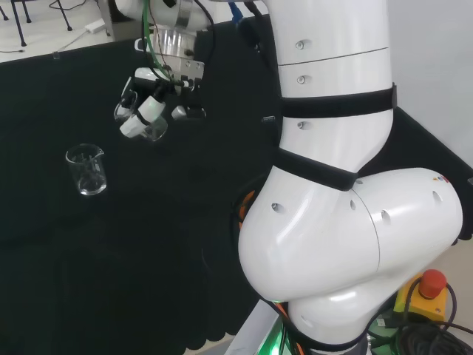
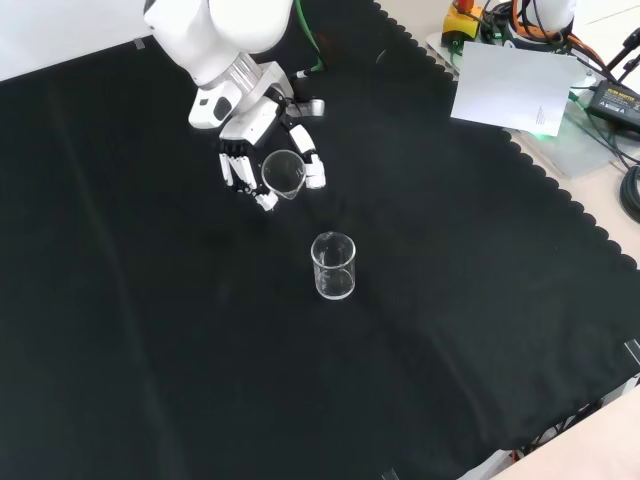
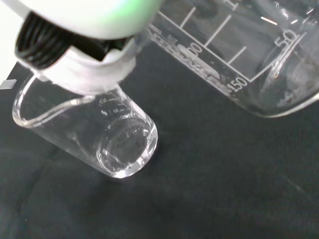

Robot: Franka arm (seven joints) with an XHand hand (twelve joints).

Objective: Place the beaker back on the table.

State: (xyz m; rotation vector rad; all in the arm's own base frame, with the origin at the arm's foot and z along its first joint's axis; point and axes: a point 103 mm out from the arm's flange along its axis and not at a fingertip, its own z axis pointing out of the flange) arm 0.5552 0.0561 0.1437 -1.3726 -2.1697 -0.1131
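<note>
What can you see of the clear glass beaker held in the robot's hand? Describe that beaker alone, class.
The clear glass beaker in the hand is a small, see-through cylinder with a pouring lip and white scale marks printed on its wall. It looks empty. The black and white hand has its fingers curled round it and holds it tilted above the black cloth, its open mouth turned toward the front camera. Nothing else touches it; it is apart from the second clear beaker standing upright on the cloth.
</note>
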